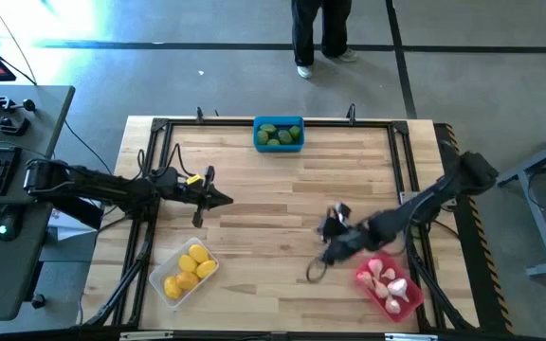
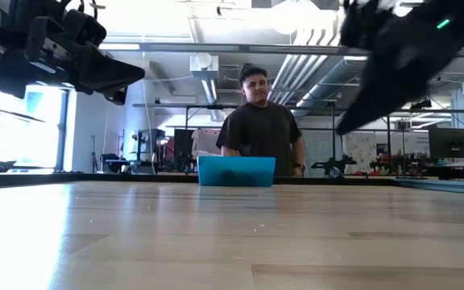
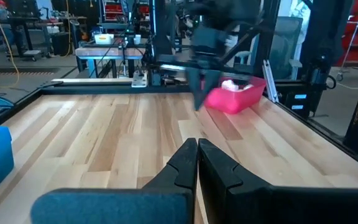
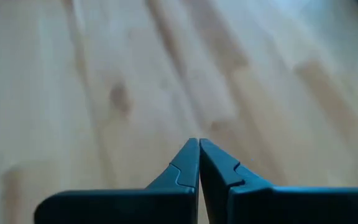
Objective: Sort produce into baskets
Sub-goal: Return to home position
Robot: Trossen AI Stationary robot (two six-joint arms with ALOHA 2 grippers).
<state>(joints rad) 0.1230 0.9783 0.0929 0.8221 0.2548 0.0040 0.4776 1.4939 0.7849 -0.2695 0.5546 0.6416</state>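
Left gripper (image 3: 197,147): fingers pressed together, nothing between them; it hangs above the wood, with the clear bin (image 1: 172,300) off to one side of it, nearer the table's front edge.
Right gripper (image 4: 199,146): fingers together, empty, over bare boards.
Red bin (image 3: 232,102): just beside the right gripper, holding whitish garlic bulbs (image 1: 387,280).
Clear bin's load: yellow lemons (image 1: 190,268).
Blue bin (image 1: 279,120): well apart from both grippers at the far edge, holding green pieces (image 1: 278,135).
Done: each kind sits in its own bin; no loose piece shows on the table (image 1: 282,208).
Left: by my reading, only pulling the arms back to rest.
Hard to make out: exact counts in each bin; the low view hides the bins' contents; the right arm is smeared there; a person (image 2: 258,121) stands behind the blue bin.
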